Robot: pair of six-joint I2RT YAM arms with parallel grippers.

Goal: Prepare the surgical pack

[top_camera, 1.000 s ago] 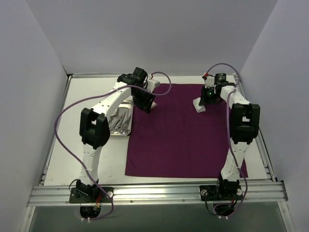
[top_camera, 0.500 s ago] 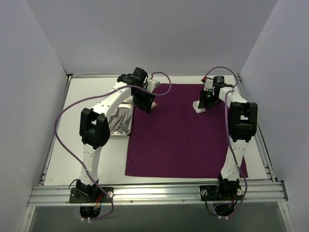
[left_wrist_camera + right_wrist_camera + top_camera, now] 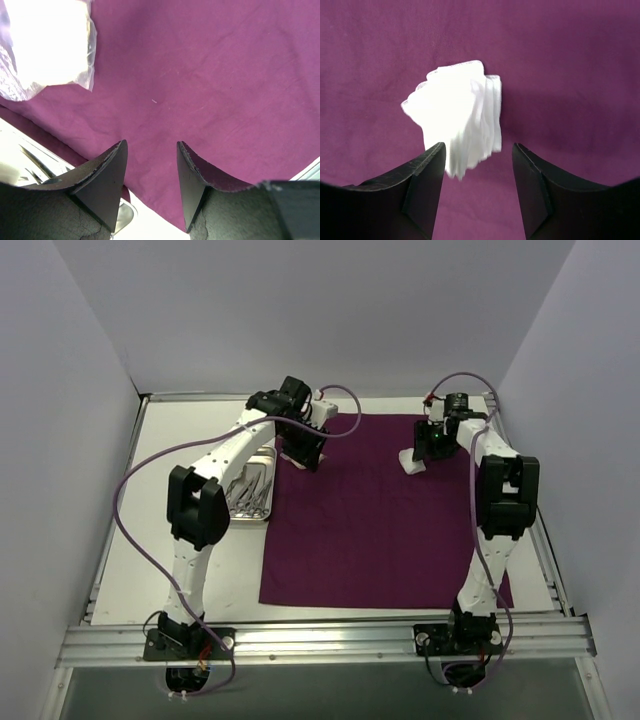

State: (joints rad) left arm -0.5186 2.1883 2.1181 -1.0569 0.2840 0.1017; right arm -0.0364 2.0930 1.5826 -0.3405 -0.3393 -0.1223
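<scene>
Both part-open, empty-jawed: left gripper [image 3: 150, 165] over the large dark purple cloth [image 3: 210, 75], right gripper [image 3: 477, 165] above a blurred stack of small white gauze pads [image 3: 457, 110].

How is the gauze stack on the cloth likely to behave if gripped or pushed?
Probably soft and floppy: the gauze shows loose, fanned layers, so a pinch may splay it or drop sheets. It looks very light, so a push would likely slide or topple it on the cloth.

We see plain dark purple cloth [image 3: 380, 520], white gauze pads [image 3: 457, 120], shiny silver tray [image 3: 258, 519], white counter [image 3: 150, 540].
</scene>
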